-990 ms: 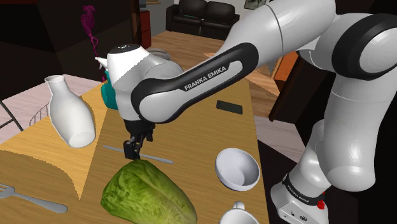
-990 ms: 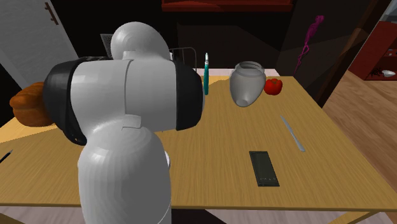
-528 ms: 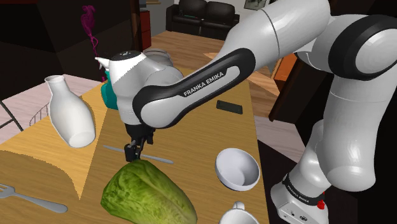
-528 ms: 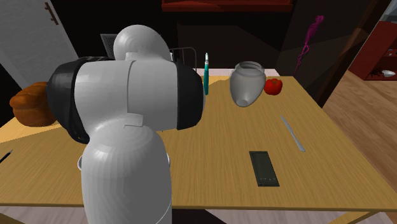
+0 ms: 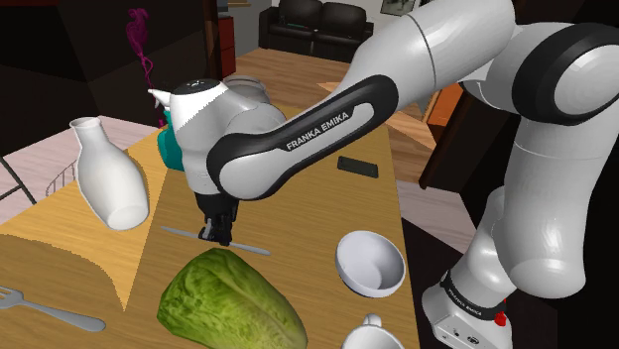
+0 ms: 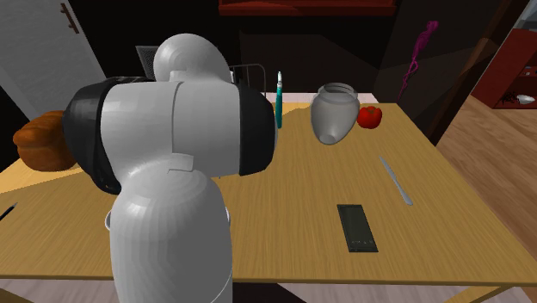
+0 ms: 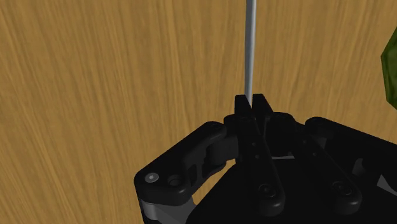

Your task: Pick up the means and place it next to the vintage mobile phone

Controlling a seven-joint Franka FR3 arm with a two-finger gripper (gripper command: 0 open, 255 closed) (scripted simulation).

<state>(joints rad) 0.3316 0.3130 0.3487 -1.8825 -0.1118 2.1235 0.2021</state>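
Note:
A thin grey utensil (image 5: 248, 247) lies flat on the wooden table (image 5: 298, 213), just beyond a green lettuce head (image 5: 230, 302). My black gripper (image 5: 216, 236) stands over its middle, pointing down. In the wrist view the gripper (image 7: 250, 102) is shut on the grey utensil (image 7: 249, 44), whose shaft runs straight out from between the fingertips (image 7: 240, 105). The black flat mobile phone (image 5: 357, 167) lies farther along the table, well apart from the gripper. In the second exterior view the phone (image 6: 355, 227) lies near a grey utensil (image 6: 396, 179).
A white vase (image 5: 109, 178) stands toward the shoulder view's left, with a teal object (image 5: 169, 149) behind the arm. A white bowl (image 5: 370, 262) and a cup (image 5: 375, 335) sit near the stand. A fork (image 5: 55, 312) lies at the lower left. A loaf of brown bread and a red apple (image 6: 370, 116) are also on the table.
The gripper came down a little onto the utensil and its fingers, open before, have closed on the shaft. The utensil has not moved on the table.

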